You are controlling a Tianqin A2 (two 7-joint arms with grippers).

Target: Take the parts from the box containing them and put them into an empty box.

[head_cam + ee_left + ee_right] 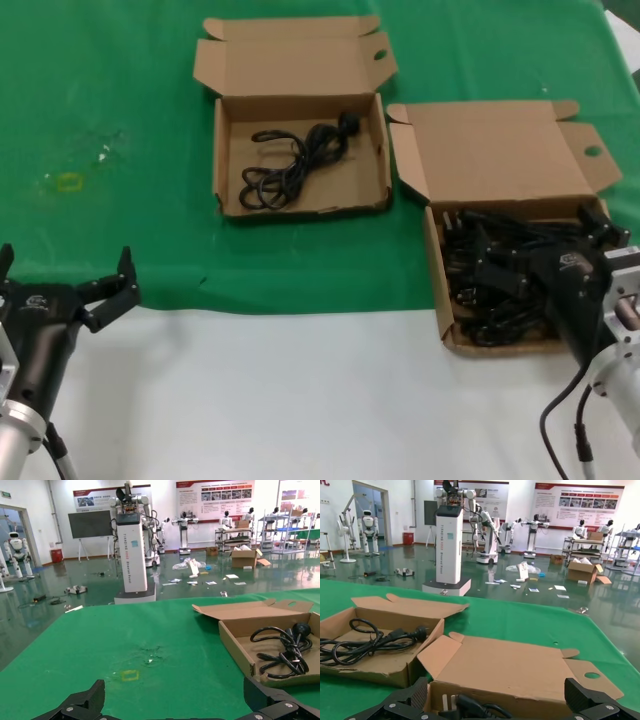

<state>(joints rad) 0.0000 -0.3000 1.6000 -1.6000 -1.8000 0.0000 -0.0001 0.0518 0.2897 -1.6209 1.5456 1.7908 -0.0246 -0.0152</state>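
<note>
On the green mat [120, 90], the wide cardboard box with the narrow lid strip [300, 155] sits near the far edge's middle, holding one coiled black power cord [298, 160] on its floor. Just beside it, toward the right edge, the near-square box with the broad lid panel [500, 150] holds a heap of black cords and plugs [480, 290]. The right gripper [540, 262] is hovering over that tray of cords, fingers spread, with nothing visibly pinched. The left gripper [65, 280] hovers at the mat's near left corner above the white table edge [300, 390], fingers spread wide and empty
</note>
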